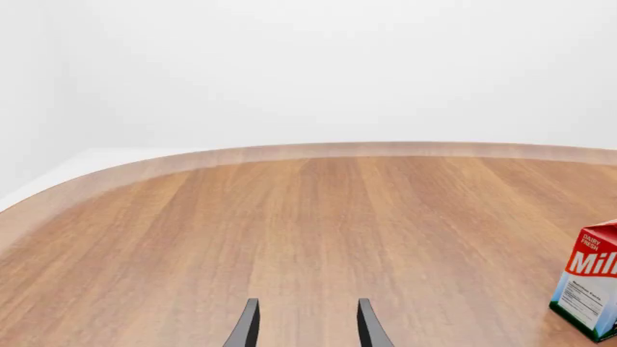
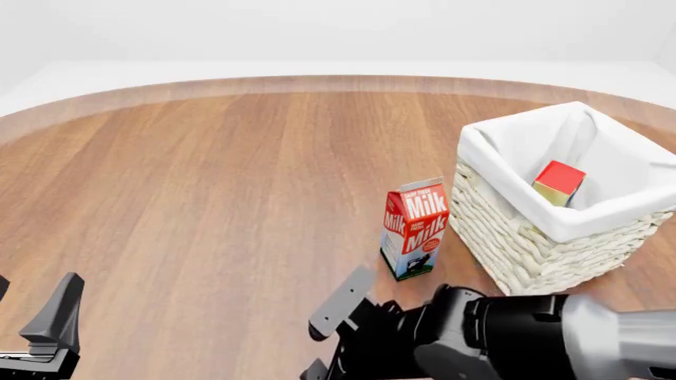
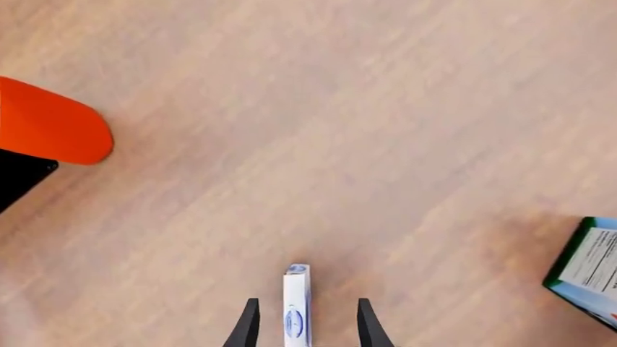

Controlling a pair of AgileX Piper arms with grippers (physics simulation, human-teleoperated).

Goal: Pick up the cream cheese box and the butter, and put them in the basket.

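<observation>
Butter (image 2: 559, 181) in basket (image 2: 549, 245) — wooden table (image 2: 211, 182), white room.

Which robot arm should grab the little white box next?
Probably the right gripper: the cream cheese box sits between its open fingers. The left gripper faces bare table.

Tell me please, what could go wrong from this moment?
The cream cheese box shows only as a thin edge between the right gripper fingers; a narrow hold might slip. The milk carton stands between that arm and the basket, so it may be knocked over. The butter already lies inside.
</observation>
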